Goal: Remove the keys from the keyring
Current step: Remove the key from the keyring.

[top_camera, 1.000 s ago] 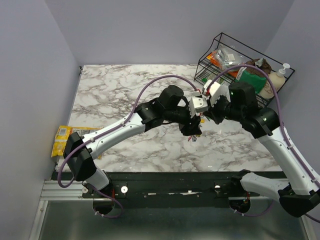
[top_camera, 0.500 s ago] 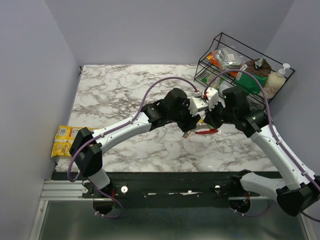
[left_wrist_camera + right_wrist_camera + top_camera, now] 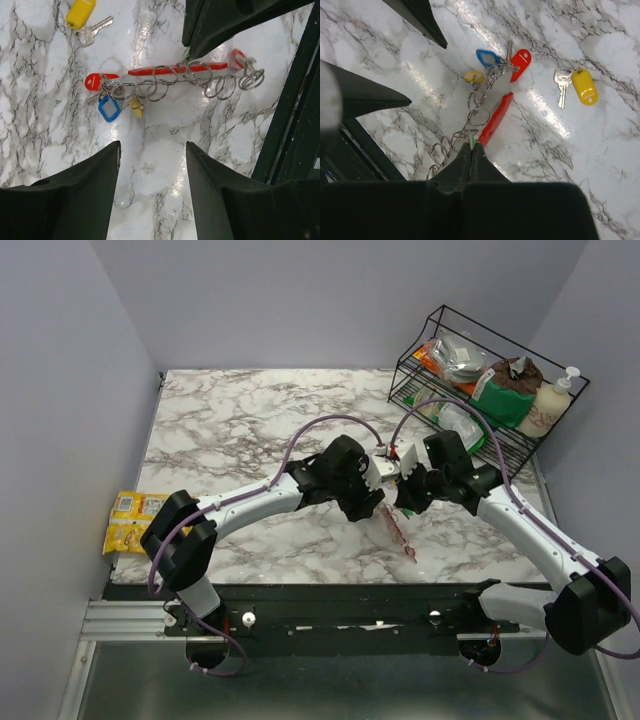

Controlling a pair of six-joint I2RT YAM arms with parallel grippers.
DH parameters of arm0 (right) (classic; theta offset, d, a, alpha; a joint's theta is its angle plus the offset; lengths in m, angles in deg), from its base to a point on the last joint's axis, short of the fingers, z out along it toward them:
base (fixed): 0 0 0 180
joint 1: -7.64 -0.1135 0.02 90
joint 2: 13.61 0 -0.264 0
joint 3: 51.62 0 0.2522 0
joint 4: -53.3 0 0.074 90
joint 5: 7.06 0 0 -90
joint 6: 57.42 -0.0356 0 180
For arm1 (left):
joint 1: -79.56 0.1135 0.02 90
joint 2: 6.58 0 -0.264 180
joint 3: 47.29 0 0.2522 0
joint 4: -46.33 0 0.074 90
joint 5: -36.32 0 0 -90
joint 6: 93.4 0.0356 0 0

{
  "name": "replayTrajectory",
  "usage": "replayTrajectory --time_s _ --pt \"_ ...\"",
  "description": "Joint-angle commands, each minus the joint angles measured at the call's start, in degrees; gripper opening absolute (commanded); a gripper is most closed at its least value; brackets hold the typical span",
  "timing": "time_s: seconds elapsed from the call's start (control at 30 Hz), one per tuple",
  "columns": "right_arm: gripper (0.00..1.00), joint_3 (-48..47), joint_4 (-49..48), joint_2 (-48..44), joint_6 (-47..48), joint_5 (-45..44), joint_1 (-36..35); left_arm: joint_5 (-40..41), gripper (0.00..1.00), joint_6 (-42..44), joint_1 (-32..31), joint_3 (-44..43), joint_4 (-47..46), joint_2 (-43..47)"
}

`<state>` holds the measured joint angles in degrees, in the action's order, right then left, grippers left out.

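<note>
Marble-topped table between plain lilac walls.

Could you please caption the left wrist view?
Open left gripper above the keyring; one yellow key lies apart.

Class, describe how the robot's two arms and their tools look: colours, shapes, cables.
The left arm and right arm have white link shells and black rounded joints. A purple cable loops along each. The left tool and right tool have dark, wedge-shaped fingers tapering to points.
</note>
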<state>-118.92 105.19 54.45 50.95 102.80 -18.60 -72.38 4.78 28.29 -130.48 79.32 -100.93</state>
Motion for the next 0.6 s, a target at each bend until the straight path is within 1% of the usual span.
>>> replayTrajectory --time_s 0.0,0.03,0.07,0.1,0.2,0.33,0.43,0.47,0.5,0.57 --pt "0.01 1.8 -1.3 2.9 1.2 3.7 1.6 -6.8 0.66 -0.7 1.7 1.3 -11.9 2.1" --pt "0.01 1.8 -1.0 3.1 1.4 4.7 2.4 -8.4 0.66 -4.4 4.2 3.1 -13.7 2.5" --pt "0.01 1.9 -1.0 3.3 1.7 5.3 2.6 -11.1 0.67 -6.1 5.4 4.3 -15.5 3.4" --pt "0.01 2.2 -0.9 3.5 2.0 5.6 2.8 -12.1 0.67 -7.8 6.3 5.2 -18.4 3.8" --pt "0.01 2.9 -1.0 3.2 3.1 7.5 2.8 -16.4 0.68 -5.6 7.7 5.7 -17.5 5.0" --pt "0.01 3.7 -1.0 2.4 3.8 9.6 2.7 -20.7 0.68 -5.7 8.0 7.0 -19.0 7.4" --pt "0.01 3.7 -1.2 2.9 3.4 9.5 2.7 -21.6 0.68 -7.7 7.9 6.9 -20.9 7.9" --pt "0.01 3.6 -1.2 3.4 3.3 9.6 2.8 -21.0 0.71 -8.0 7.7 6.9 -21.7 7.9" --pt "0.01 3.4 -1.1 3.8 3.3 10.0 2.8 -20.0 0.71 -7.9 6.4 6.9 -21.6 7.7" --pt "0.01 2.8 -1.0 4.6 2.9 11.1 2.9 -15.4 0.71 -6.4 4.5 6.3 -20.3 7.0"
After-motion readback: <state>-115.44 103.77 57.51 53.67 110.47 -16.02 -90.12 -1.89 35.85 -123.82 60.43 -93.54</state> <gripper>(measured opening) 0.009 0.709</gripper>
